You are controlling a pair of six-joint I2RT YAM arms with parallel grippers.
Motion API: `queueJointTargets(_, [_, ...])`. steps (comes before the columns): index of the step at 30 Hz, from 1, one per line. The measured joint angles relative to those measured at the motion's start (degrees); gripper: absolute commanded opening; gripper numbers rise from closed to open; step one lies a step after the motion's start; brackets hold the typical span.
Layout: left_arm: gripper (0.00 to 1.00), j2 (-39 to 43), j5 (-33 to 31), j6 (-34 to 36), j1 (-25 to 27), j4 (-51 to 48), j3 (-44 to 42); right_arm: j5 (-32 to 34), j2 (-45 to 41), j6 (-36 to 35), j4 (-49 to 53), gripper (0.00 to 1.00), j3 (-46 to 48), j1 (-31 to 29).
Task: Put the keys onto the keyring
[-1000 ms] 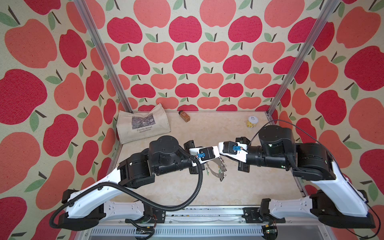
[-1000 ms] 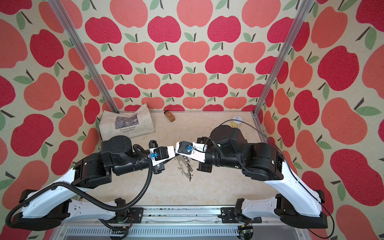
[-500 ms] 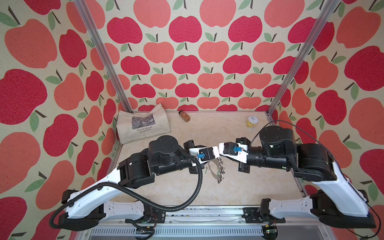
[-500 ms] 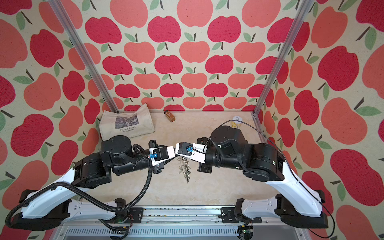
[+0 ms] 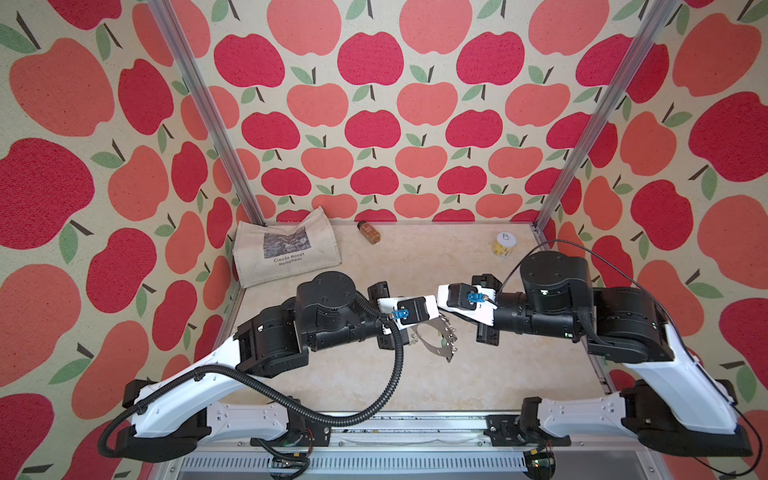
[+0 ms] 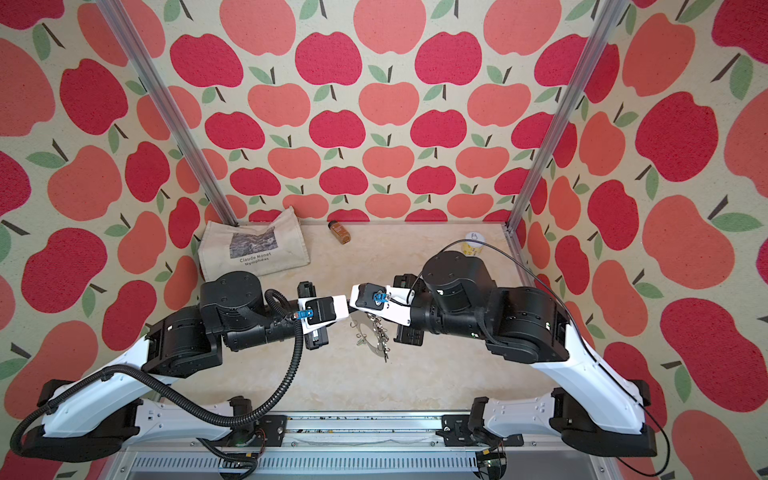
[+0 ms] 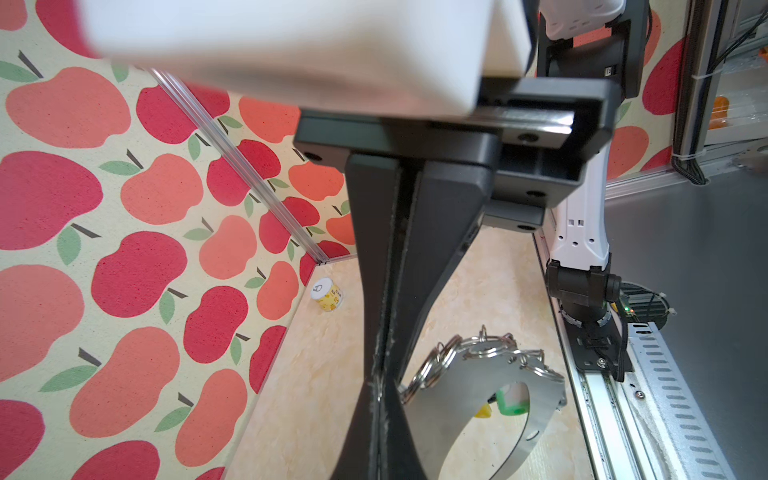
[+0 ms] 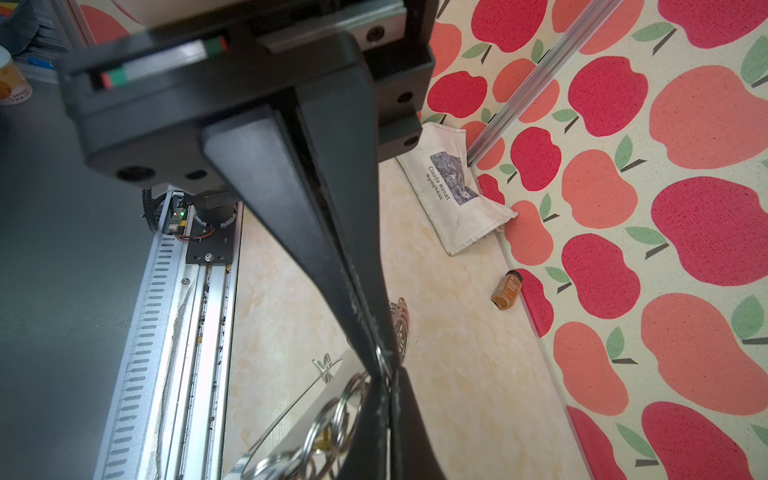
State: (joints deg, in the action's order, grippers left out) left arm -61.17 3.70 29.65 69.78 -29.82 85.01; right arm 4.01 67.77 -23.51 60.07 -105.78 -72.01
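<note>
The keyring (image 5: 437, 341) (image 6: 375, 337), a flat grey plate with a big hole and silver split rings along one edge, hangs tilted above the table under both wrists. In the right wrist view my right gripper (image 8: 384, 407) is shut, with one split ring (image 8: 380, 358) pinched between its fingers. In the left wrist view my left gripper (image 7: 380, 411) is shut right beside the keyring (image 7: 457, 411). The split rings (image 7: 415, 380) touch the side of one finger, and I see nothing between the jaws. The keys show through the plate's hole.
A bright green key head and a yellow one (image 7: 484, 412) show through the plate's hole. A cloth tote bag (image 5: 286, 253) lies at the back left. A brown bottle (image 5: 369, 232) lies at the back middle, a yellow can (image 5: 505, 245) at the back right.
The hanging keyring has turned a little under the grippers. Both arms have stayed nearly in place.
</note>
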Motion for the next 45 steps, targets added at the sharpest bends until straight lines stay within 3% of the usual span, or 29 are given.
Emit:
queueJointTargets(12, [0.00,0.94,0.90,0.07,0.00,1.11,-1.20,-0.07,-0.28,0.02,-0.39,0.00,0.42,-0.39])
queueJointTargets(15, [0.00,1.66,1.73,0.31,-0.11,2.21,-1.95,-0.66,-0.79,0.22,-1.11,0.15,0.83,-0.55])
queueJointTargets(21, [0.00,4.74,4.83,0.52,-1.64,4.00,-3.56,-2.38,-3.39,1.11,-2.60,0.31,1.27,-0.66])
queueJointTargets(38, [0.00,5.62,17.70,-0.04,-5.70,7.15,-3.65,-8.98,-5.75,0.74,-7.43,0.32,1.44,-0.66])
queueJointTargets(45, [0.00,5.27,20.79,-0.72,-6.05,8.26,-3.63,-10.67,-4.04,-0.31,-8.02,0.26,1.46,-0.74])
